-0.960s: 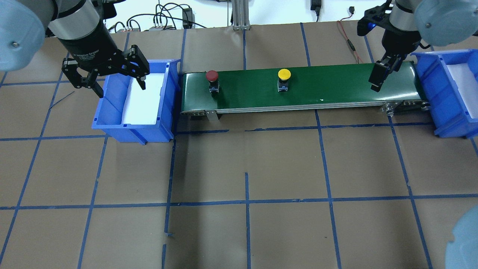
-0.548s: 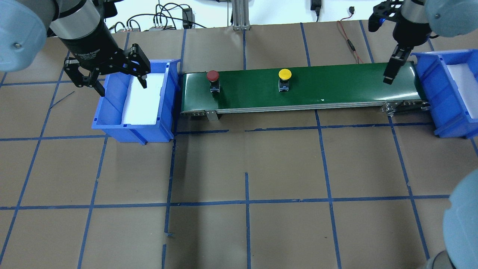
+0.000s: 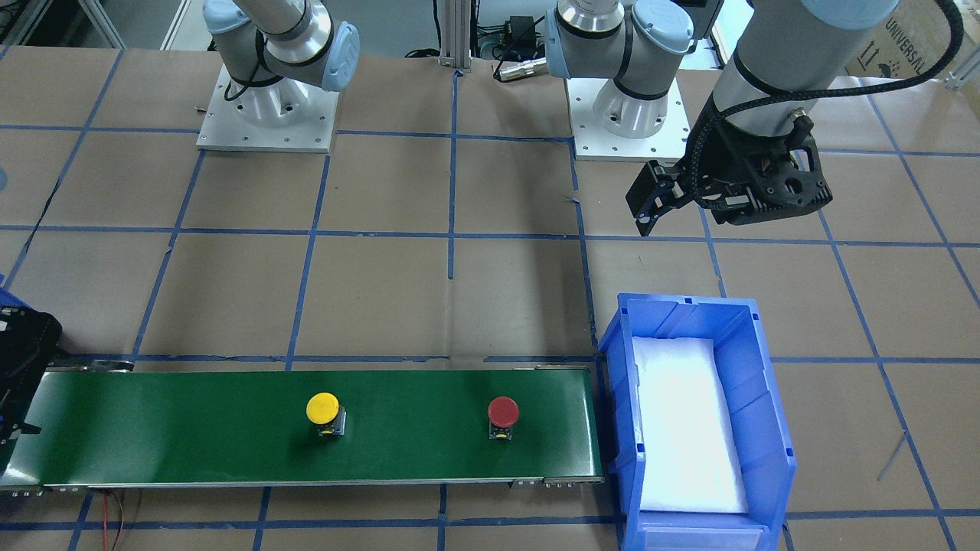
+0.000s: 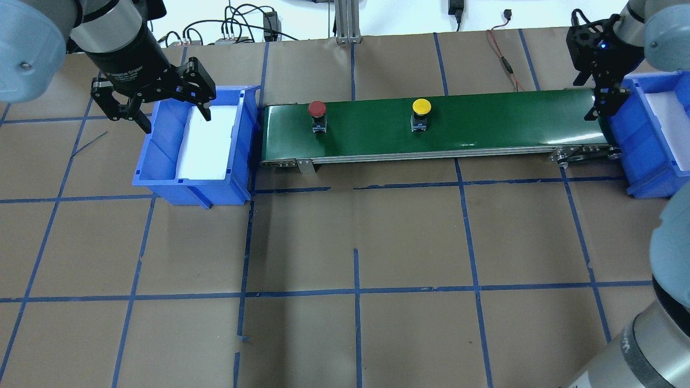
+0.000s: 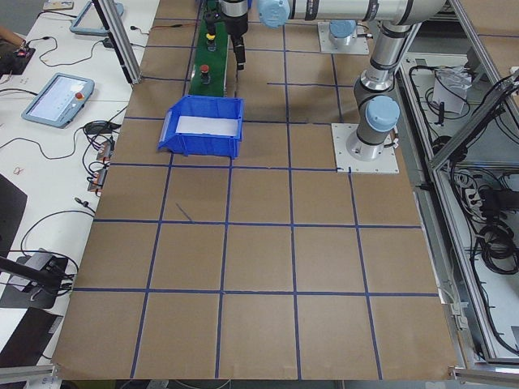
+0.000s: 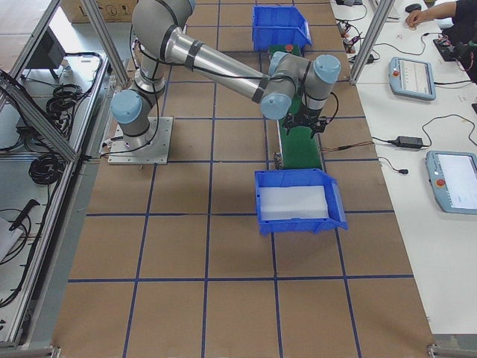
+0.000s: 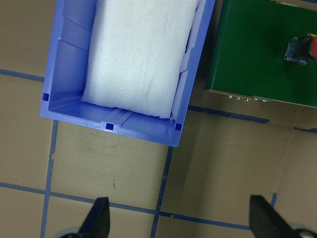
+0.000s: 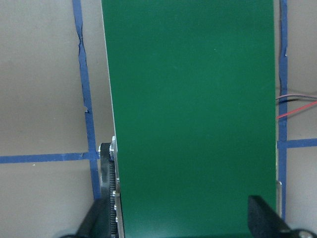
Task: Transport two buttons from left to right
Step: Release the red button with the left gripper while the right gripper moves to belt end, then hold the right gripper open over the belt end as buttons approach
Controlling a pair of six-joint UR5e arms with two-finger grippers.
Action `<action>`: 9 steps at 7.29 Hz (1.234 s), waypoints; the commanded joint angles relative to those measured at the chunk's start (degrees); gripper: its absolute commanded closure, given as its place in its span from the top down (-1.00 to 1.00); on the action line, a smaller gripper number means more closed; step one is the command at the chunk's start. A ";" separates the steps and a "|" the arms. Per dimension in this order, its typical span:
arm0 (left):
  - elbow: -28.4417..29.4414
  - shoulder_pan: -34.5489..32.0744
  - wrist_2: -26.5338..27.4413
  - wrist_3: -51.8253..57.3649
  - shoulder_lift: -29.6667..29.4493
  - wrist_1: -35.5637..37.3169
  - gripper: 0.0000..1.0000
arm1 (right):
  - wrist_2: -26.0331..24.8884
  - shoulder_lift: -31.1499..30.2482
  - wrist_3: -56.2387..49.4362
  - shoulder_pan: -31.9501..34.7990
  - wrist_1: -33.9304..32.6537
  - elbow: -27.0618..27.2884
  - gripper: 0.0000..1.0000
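**A:** Both buttons are sitting on the green conveyor belt [image 4: 501, 121]. The red button [image 4: 317, 109] is near its left end and the yellow button [image 4: 421, 106] is toward the middle. Both are upright and well apart.

**B:** And the left claw [image 4: 177, 124]?

**A:** Spread wide, gripping nothing, hanging above the left blue bin [image 4: 240, 145] with its white foam pad [image 4: 207, 143].

**B:** The right claw [image 4: 604, 105]?

**A:** At the belt's right end, just beside the right blue bin [image 4: 644, 161]. Its wrist view shows the fingers wide apart over green belt, nothing held.

**B:** All of it on the brown desk [image 4: 409, 242], gridded in blue tape.
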 commanded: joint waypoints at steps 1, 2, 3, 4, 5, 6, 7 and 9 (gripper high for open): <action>0.00 0.05 0.00 0.03 0.06 0.02 1.00 | 0.82 0.21 -0.41 -0.09 -3.72 1.84 0.95; 0.00 0.05 0.09 0.03 0.06 0.11 1.00 | 1.61 0.30 -0.50 -0.09 -7.21 2.80 0.96; 0.00 0.05 0.09 0.03 0.06 0.11 1.00 | 1.79 0.56 -0.50 -0.09 -7.33 4.29 0.99; 0.00 0.05 0.09 0.03 0.06 0.02 1.00 | 1.80 0.56 -0.67 -0.09 -7.51 4.82 0.99; 0.09 0.14 0.09 0.03 0.06 0.11 1.00 | 1.80 0.56 -0.85 -0.09 -7.77 4.92 0.99; 0.09 0.14 0.09 0.03 0.06 0.11 1.00 | 1.80 0.56 -0.76 -0.09 -9.25 5.27 0.99; 0.00 0.14 0.09 0.03 0.06 0.11 1.00 | 1.80 0.48 -0.76 -0.09 -9.35 5.44 0.99; 0.00 0.14 0.18 0.03 0.06 0.11 1.00 | 1.71 0.39 -0.76 -0.09 -9.53 5.88 0.99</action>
